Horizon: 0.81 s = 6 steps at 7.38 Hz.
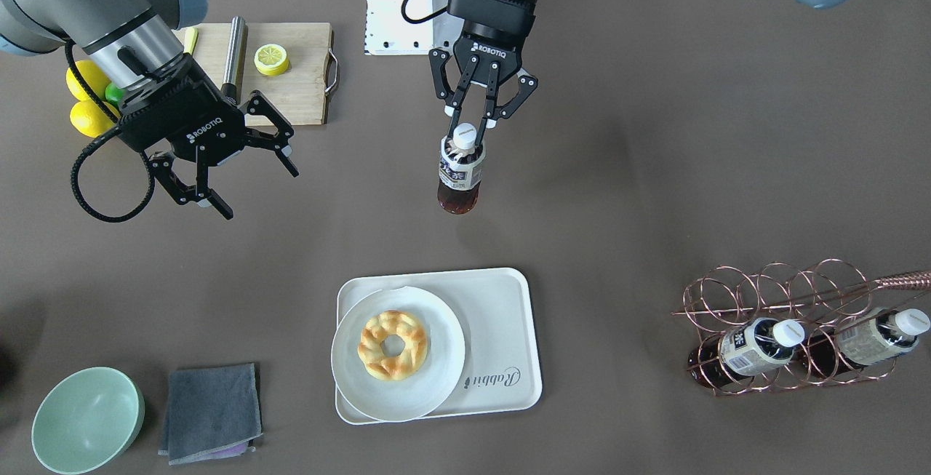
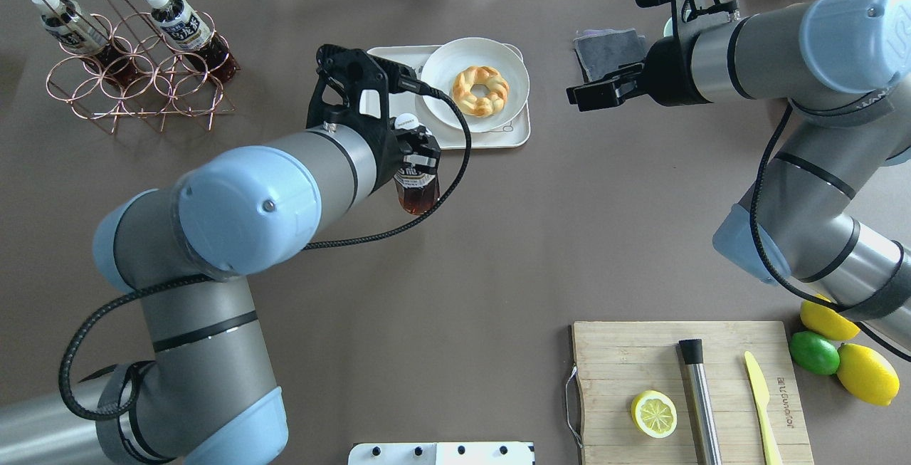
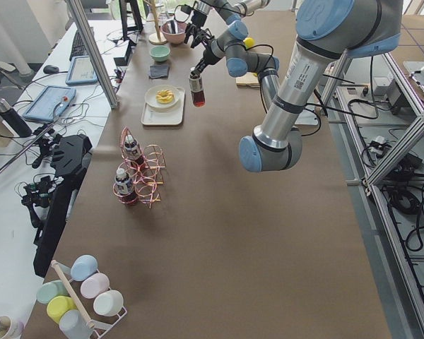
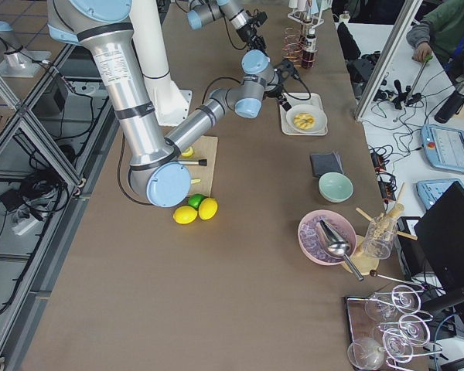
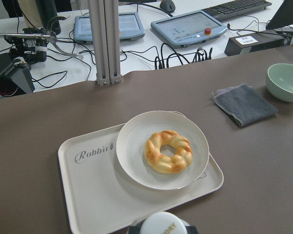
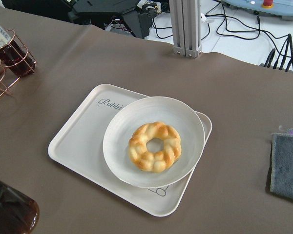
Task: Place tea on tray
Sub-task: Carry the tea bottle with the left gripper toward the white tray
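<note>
The tea bottle [image 1: 460,169] has a white cap, a dark-blue-and-white label and reddish-brown liquid. It hangs from my left gripper [image 1: 470,120], which is shut on its neck just under the cap. It is held above the table on the robot's side of the tray [image 1: 502,315], and shows in the overhead view [image 2: 416,184]. The off-white "Rabbit" tray [image 5: 102,190] carries a round white plate [image 1: 436,380] with a doughnut [image 1: 393,344] on one side; its lettered side is bare. My right gripper [image 1: 260,191] is open and empty, off to the side near the cutting board.
A copper wire rack [image 1: 785,293] holds two similar bottles. A green bowl [image 1: 87,420] and a grey cloth [image 1: 211,411] lie at the operators' edge. A wooden cutting board [image 1: 298,89] carries a lemon half, a steel rod and a knife; lemons and a lime lie beside it.
</note>
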Each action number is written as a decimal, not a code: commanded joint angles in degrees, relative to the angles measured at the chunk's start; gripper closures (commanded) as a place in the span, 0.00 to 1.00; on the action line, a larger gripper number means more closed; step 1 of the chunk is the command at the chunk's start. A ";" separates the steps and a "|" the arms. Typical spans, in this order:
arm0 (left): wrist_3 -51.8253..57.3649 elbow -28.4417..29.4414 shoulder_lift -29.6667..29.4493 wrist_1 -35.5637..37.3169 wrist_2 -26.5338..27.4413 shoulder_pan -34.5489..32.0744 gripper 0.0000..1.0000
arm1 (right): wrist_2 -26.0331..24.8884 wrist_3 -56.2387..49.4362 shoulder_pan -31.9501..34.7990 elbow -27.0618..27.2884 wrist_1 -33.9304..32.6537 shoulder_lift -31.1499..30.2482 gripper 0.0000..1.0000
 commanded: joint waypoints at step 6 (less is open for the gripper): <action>-0.78 5.96 0.91 -10.62 12.25 9.25 1.00 | -1.49 0.01 -1.04 -0.03 0.12 -0.17 0.01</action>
